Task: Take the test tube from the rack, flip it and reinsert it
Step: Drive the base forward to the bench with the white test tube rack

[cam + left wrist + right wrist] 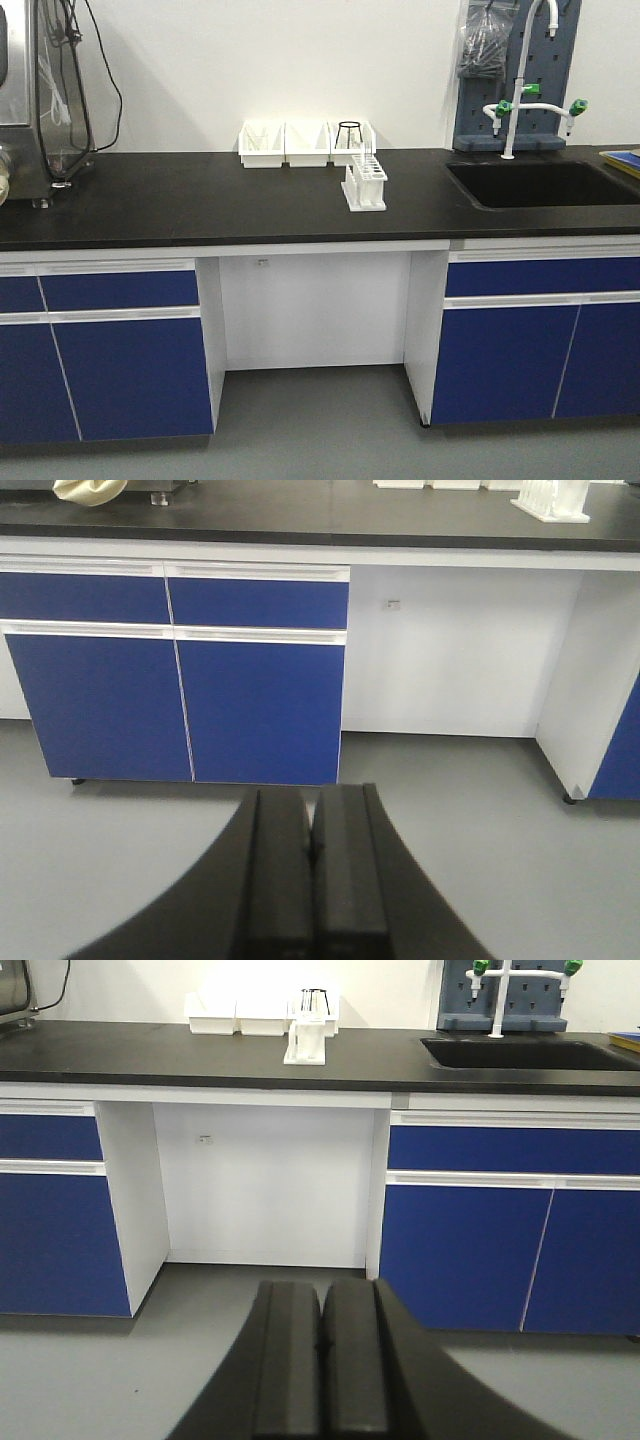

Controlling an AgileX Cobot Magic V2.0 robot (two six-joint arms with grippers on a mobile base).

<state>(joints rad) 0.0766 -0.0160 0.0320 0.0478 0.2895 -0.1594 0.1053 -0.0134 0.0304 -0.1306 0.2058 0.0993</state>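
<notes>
Far left of the rack (365, 186), a metal machine (35, 95) stands on the black surface (200, 200). Three white bins (287, 144) sit just behind the rack. The test tube (372, 168) stands upright in the rack, too small to tell which hole. A sink (530, 185) lies well to the rack's right. Only the wrist views show the arms: the left gripper (312, 850) and the right gripper (322, 1345) are each fully closed and hold nothing, both low and well apart from the rack.

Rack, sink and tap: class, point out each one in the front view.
rack (366, 196), front view, near side wall.
sink (540, 184), front view, basin floor.
tap (515, 108), front view, stem junction.
</notes>
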